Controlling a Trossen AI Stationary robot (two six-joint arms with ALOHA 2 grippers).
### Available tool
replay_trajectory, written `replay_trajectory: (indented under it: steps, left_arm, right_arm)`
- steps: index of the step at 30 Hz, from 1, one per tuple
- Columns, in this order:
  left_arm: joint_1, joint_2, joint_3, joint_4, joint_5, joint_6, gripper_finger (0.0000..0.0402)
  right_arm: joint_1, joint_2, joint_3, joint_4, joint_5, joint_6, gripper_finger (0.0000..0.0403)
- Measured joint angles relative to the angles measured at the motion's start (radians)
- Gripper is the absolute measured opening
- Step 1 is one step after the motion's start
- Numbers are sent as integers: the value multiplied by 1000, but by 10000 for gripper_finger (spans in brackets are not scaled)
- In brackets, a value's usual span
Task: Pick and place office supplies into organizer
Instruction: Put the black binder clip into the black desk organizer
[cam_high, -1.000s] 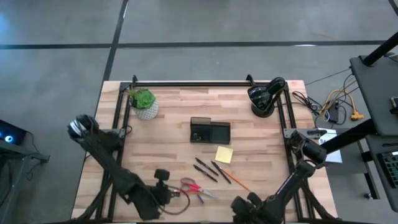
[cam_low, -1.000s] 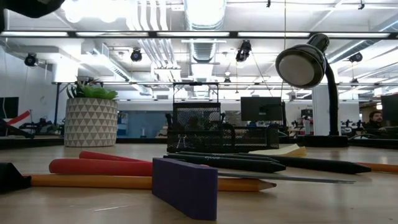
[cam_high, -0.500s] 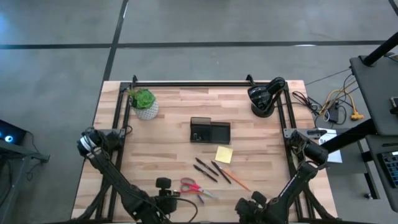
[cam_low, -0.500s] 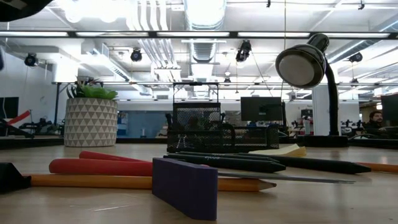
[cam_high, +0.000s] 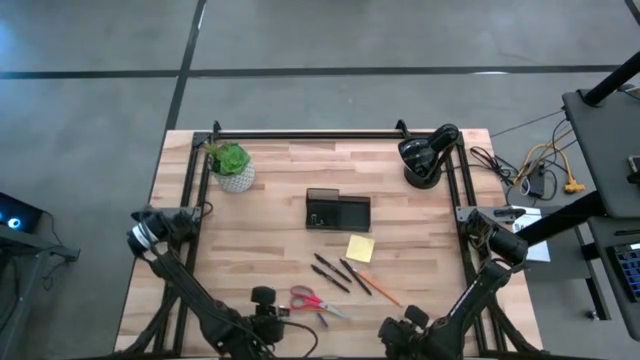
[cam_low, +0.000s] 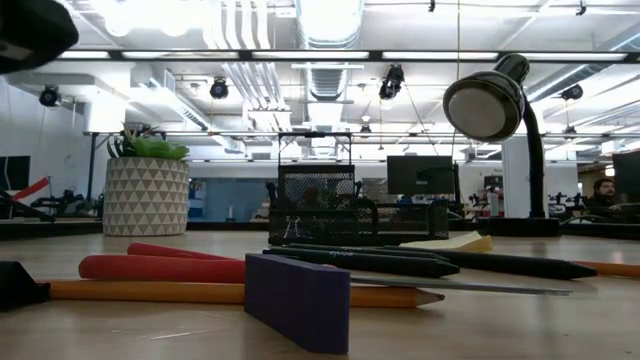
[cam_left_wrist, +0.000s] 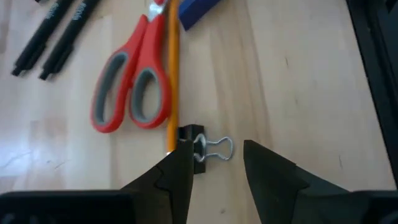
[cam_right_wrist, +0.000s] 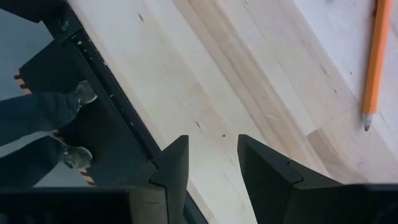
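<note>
Fingers of left gripper part open, framing binder clip beside scissors; right gripper parted too, empty, idle near table edge. Pickup stage, apparently: next, lower, close on clip, carry to organizer.

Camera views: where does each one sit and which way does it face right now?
High: overhead, straight down on the table; both arms show.
Low: table height, level past the scissors to the organizer.
Left wrist: over the scissors; open left end effector around a binder clip.
Right wrist: table edge, orange pencil; open right end effector.
Scissors appear in three views.
</note>
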Motion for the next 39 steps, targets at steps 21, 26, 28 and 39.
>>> replay_trajectory:
  steps: [21, 26, 28, 39]
  left_arm:
    - [8, 52, -1, -25, -81, -1, 103]
    - [8, 44, -1, -24, -68, 2, 28]
    - [8, 42, 0, -25, -61, 5, 8]
    - [33, -21, 11, -56, -24, -1, 1]
  right_arm:
    - [0, 0, -2, 0, 3, 45, 132]
    - [0, 0, -5, 2, 3, 48, 132]
    - [0, 0, -8, 0, 3, 48, 132]
    - [0, 0, -12, 1, 22, 56, 132]
